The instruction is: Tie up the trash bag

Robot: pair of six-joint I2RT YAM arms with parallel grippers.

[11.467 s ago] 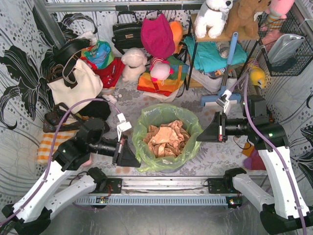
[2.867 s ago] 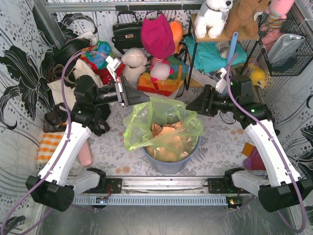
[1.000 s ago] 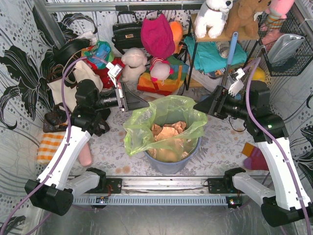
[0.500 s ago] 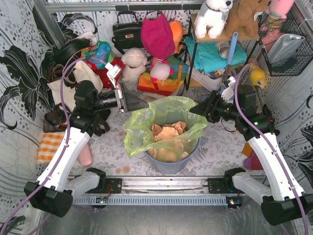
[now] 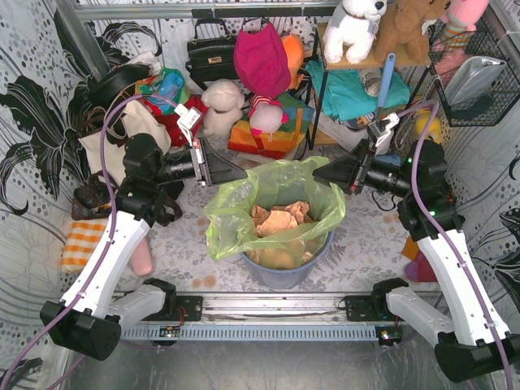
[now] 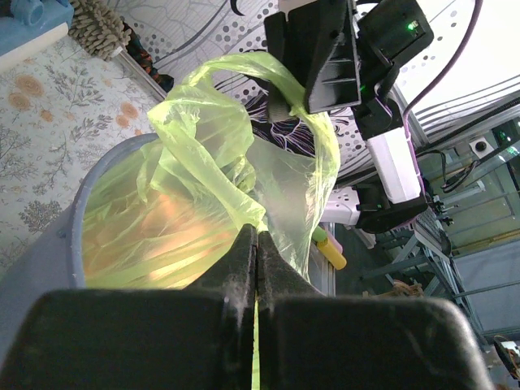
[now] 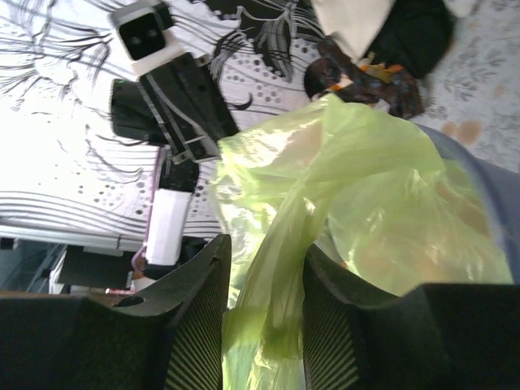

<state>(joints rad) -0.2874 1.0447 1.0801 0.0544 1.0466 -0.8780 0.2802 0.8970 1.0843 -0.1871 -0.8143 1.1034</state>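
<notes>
the trash bag (image 5: pixel 272 207) is sitting in the blue-grey bin (image 5: pixel 280 264) just beyond the arm bases, with crumpled brown paper (image 5: pixel 276 221) showing inside and its lime-green rim pulled up loose above the bin. the step in hand is looking like gathering two opposite flaps for a knot. to do it well, the right gripper (image 7: pixel 264 252) is needing to seat its twisted flap deep between the pads before clamping. the film is thin and probably slippery, and pulling hard is risking a tear or dragging the bag out of the bin.

the left gripper (image 6: pixel 253 244) is clamping fully shut on a pinch of the far-left rim. the right gripper's jaws are standing partly apart around the far-right flap, not visibly pinching it. both arms are rising from their bases and bending inward, with their forearms lying roughly level and pointing at each other across the bag's far side.
</notes>
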